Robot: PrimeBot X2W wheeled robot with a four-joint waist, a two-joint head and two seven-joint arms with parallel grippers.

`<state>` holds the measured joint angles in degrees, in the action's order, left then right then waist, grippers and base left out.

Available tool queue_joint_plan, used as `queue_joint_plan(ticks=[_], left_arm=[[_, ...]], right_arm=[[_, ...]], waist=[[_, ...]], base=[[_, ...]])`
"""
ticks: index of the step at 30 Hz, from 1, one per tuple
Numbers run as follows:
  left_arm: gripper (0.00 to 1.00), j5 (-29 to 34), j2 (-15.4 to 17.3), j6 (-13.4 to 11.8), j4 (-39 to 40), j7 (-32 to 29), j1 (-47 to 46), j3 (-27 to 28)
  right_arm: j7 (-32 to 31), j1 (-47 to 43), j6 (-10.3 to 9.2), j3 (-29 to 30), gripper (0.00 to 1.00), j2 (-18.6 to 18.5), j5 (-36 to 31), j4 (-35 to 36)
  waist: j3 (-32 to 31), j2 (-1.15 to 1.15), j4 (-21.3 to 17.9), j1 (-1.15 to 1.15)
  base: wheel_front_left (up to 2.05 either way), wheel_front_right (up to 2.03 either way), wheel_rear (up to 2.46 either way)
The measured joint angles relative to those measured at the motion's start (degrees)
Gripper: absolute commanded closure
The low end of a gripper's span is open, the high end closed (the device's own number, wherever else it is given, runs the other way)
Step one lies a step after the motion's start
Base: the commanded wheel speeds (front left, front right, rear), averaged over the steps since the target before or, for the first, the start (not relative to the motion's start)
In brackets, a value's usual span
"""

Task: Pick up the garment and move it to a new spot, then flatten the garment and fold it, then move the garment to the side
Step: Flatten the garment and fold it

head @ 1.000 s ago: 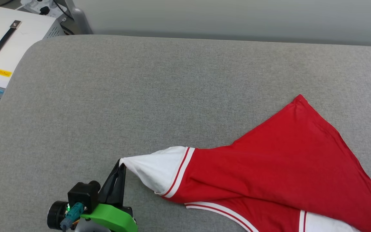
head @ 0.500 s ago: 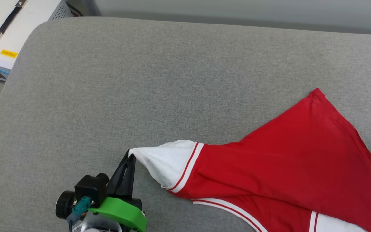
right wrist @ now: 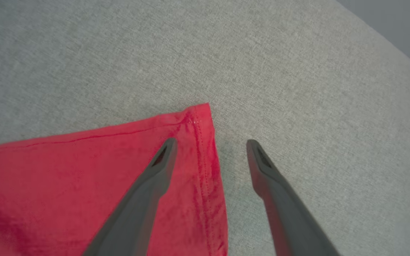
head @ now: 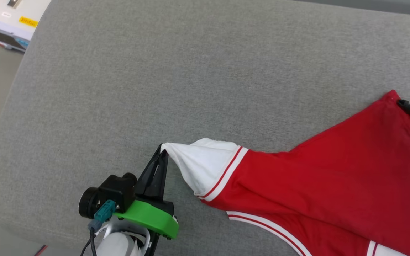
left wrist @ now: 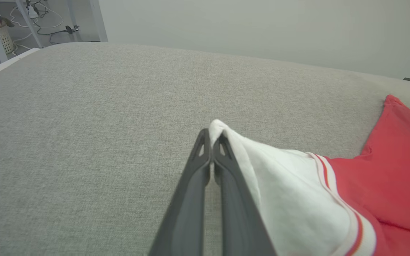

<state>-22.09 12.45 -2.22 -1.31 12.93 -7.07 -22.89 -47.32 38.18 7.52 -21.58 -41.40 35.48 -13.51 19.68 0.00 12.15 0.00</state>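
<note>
Left end effector: my two dark fingers are pressed together along their length and pinch the pointed tip of the white sleeve. The cloth bunches over the fingertips and drapes down the side of one finger. The sleeve is drawn to a point at the grip, with the tip raised a little off the surface.

Right end effector: my fingers are spread wide and grip nothing. One finger lies over red fabric just inside the stitched hem, the other over bare grey cloth beside it, so the hem edge runs between them. The hem corner sits just beyond the fingertips. I cannot tell whether either finger touches the fabric below it.

Garment: it lies on the grey upholstered surface, toward my right and near side. Its red body fans out from the pinched sleeve to the far right corner. Red-and-white striped trim marks where the sleeve joins the body, and a second striped band runs along the near edge. Any lettering is out of sight.

Surroundings: a white equipment case with a yellow label stands off the far left corner of the surface.
</note>
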Motion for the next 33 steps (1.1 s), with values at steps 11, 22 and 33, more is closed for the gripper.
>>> queue_joint_plan(ticks=[11,22,33], left_arm=[[1.0,0.94,-1.46,0.99,-2.76,1.19,-2.22,-0.58],[1.0,1.03,-1.23,1.03,-3.81,1.65,-2.43,0.54],[1.0,1.92,2.07,1.23,-3.0,1.65,-2.44,2.01]], right_arm=[[4.93,6.35,0.0,-11.65,0.0,0.52,-2.07,-13.32],[9.69,8.25,-0.03,-17.2,1.0,0.14,6.03,-15.47],[25.49,6.95,0.01,-16.4,1.0,-3.05,9.03,-8.94]], waist=[[3.54,0.0,3.14,0.0],[2.23,0.0,1.67,0.0],[-4.13,0.0,-0.79,0.0]], base=[[0.0,0.0,0.0],[0.0,0.0,0.0],[0.0,0.0,0.0]])
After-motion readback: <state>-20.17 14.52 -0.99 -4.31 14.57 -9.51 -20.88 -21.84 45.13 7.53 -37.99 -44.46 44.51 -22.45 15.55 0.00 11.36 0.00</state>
